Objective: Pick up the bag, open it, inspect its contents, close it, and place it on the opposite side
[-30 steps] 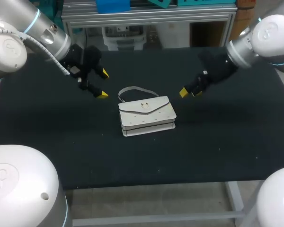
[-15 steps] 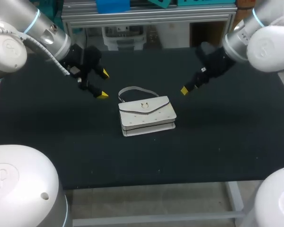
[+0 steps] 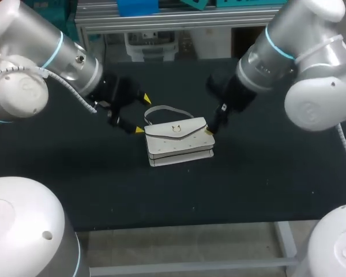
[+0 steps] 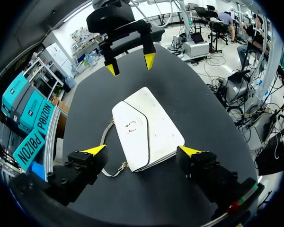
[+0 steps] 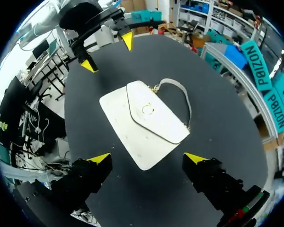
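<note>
Left arm (image 3: pixel 23 86), right arm (image 3: pixel 303 86): were glossy white, rounded joints, light-blue rings (image 3: pixel 56 47) at seams. Ribbed white cable (image 3: pixel 81 95) ran along left arm. Left gripper (image 4: pixel 142 150), right gripper (image 5: pixel 147 158): were black, blocky, with yellow wedge tips.

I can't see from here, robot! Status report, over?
Left gripper open, right gripper open, one at each end of the white handbag. Handbag flat on table, closed. Nothing in the way.

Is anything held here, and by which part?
Nothing is held. Left gripper and right gripper are open at opposite ends of the bag lying on the table.
</note>
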Robot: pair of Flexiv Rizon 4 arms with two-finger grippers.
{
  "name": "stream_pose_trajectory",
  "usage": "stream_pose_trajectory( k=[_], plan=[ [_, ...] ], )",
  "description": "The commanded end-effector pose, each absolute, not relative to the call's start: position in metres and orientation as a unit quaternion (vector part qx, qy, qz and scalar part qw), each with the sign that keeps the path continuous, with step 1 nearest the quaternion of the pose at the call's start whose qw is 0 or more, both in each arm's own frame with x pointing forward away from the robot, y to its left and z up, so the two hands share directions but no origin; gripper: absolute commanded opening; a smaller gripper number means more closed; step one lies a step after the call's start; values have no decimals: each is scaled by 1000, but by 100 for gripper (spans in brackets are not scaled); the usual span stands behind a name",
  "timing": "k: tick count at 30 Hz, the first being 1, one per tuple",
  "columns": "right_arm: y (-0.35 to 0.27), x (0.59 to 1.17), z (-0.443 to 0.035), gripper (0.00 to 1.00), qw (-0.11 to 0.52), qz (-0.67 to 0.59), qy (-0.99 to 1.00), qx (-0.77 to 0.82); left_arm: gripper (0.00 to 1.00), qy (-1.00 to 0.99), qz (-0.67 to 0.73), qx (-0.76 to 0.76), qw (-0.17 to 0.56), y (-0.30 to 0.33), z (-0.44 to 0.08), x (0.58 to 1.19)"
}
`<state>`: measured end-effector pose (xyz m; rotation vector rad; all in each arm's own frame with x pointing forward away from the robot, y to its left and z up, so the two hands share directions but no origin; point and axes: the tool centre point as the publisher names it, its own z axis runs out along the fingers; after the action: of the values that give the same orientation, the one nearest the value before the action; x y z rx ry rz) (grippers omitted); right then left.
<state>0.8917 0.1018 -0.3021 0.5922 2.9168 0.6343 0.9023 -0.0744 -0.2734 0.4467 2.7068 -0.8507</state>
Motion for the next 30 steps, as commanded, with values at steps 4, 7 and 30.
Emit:
stream_pose_trajectory(
  k=[4, 7, 30],
  plan=[
    [98, 885, -318, 100, 171, 163, 970, 61, 100, 929, -299, 185, 116, -84, -281, 911],
    [98, 885, -318, 100, 171, 163, 970, 61, 100, 929, -299, 185, 116, -84, -281, 911],
    [110, 890, -356, 100, 298, 155, 939, -72, 100, 903, -346, 223, 123, -91, -299, 920]
  ],
)
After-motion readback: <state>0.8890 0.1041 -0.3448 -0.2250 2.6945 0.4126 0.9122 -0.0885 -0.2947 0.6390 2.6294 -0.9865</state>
